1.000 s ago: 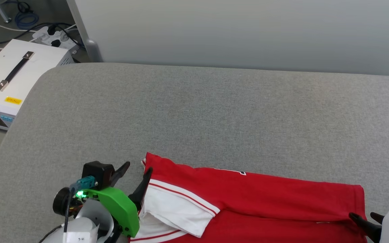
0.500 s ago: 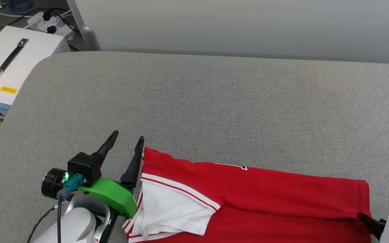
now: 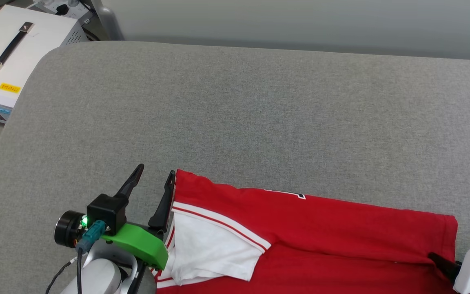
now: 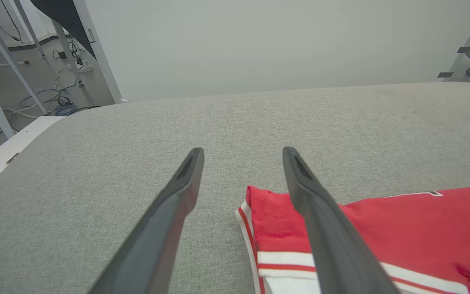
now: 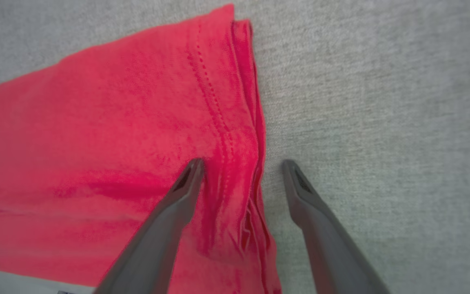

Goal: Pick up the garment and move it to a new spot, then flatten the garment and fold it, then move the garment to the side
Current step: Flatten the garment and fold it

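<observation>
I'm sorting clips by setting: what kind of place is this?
Probably a robotics lab: a grey fabric-covered table, a white instrument box with a black handle, and loose cables on the floor.

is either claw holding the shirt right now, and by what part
Nothing is held. The left claw is open at a corner of the garment; the right claw is open, straddling its hem edge.

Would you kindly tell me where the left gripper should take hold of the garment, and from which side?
I would grip the garment at its red far-left corner, just beyond the white sleeve, coming in low from the left. The folded layers end there in a stacked free edge, and the open left gripper has one finger beside it.
</observation>
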{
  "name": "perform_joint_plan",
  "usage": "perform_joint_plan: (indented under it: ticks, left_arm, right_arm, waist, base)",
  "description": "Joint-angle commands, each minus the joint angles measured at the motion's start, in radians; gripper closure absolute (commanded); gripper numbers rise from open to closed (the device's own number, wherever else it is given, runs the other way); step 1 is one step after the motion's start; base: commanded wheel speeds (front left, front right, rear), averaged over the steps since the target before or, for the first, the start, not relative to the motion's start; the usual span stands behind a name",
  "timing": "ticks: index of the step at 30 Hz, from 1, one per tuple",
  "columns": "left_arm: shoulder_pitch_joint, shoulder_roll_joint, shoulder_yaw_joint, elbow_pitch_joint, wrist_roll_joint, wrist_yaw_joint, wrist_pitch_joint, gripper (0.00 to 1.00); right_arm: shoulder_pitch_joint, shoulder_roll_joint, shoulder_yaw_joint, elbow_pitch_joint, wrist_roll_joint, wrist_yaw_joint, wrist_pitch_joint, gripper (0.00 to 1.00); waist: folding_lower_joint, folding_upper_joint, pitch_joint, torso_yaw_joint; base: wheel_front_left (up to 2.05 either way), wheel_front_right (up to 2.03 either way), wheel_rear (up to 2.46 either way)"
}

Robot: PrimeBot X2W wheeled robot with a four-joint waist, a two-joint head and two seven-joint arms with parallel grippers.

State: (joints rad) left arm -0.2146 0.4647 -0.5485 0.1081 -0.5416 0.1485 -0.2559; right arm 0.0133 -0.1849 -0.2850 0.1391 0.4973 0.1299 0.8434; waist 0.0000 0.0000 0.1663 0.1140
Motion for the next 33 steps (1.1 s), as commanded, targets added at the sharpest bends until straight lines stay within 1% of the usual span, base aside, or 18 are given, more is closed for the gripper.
perform_joint_plan:
  ticks: [1, 6, 7, 8, 9, 10, 19, 28, 33]
  left_arm:
    - [0.014, -0.010, 0.012, 0.006, 0.011, -0.010, -0.006, 0.00]
    - [0.019, -0.032, 0.048, 0.027, 0.038, -0.038, -0.006, 0.00]
    - [0.020, -0.036, 0.053, 0.030, 0.041, -0.043, -0.006, 0.00]
    - [0.023, -0.040, 0.058, 0.034, 0.046, -0.049, -0.006, 0.00]
    - [0.024, -0.045, 0.061, 0.037, 0.050, -0.053, -0.006, 0.00]
    - [0.027, -0.050, 0.065, 0.041, 0.055, -0.058, -0.006, 0.00]
    - [0.049, -0.074, 0.097, 0.068, 0.081, -0.093, -0.006, 0.00]
    - [0.064, -0.088, 0.121, 0.080, 0.098, -0.115, -0.006, 0.00]
    - [0.064, -0.098, 0.133, 0.082, 0.107, -0.122, -0.006, 0.00]
  right_arm:
    - [-0.006, 0.025, 0.035, 0.032, 0.013, 0.001, 0.004, 0.00]
    - [-0.002, 0.034, 0.092, 0.053, 0.056, 0.001, 0.006, 0.00]
    - [-0.002, 0.033, 0.099, 0.056, 0.062, 0.001, 0.005, 0.05]
    - [-0.002, 0.031, 0.104, 0.059, 0.067, 0.001, 0.001, 0.71]
    - [-0.002, 0.027, 0.108, 0.061, 0.068, 0.001, -0.004, 0.98]
    - [-0.001, 0.022, 0.112, 0.065, 0.069, 0.001, -0.011, 1.00]
    - [0.001, -0.036, 0.092, 0.089, 0.081, 0.001, -0.103, 1.00]
    - [-0.011, -0.099, 0.056, 0.119, 0.086, 0.001, -0.181, 1.00]
    - [-0.027, -0.138, 0.019, 0.149, 0.056, 0.001, -0.225, 1.00]
  waist:
    - [0.0000, 0.0000, 0.001, 0.000]
    - [0.0000, 0.0000, -0.007, -0.003]
    - [0.0000, 0.0000, -0.009, -0.004]
    - [0.0000, 0.0000, -0.011, -0.005]
    - [0.0000, 0.0000, -0.015, -0.005]
    - [0.0000, 0.0000, -0.018, -0.006]
    - [0.0000, 0.0000, -0.053, -0.010]
    - [0.0000, 0.0000, -0.072, -0.014]
    - [0.0000, 0.0000, -0.069, -0.015]
  base:
    - [0.00, 0.00, 0.00]
    - [0.00, 0.00, 0.00]
    - [0.00, 0.00, 0.00]
    - [0.00, 0.00, 0.00]
    - [0.00, 0.00, 0.00]
    - [0.00, 0.00, 0.00]
    - [0.00, 0.00, 0.00]
    - [0.00, 0.00, 0.00]
    - [0.00, 0.00, 0.00]
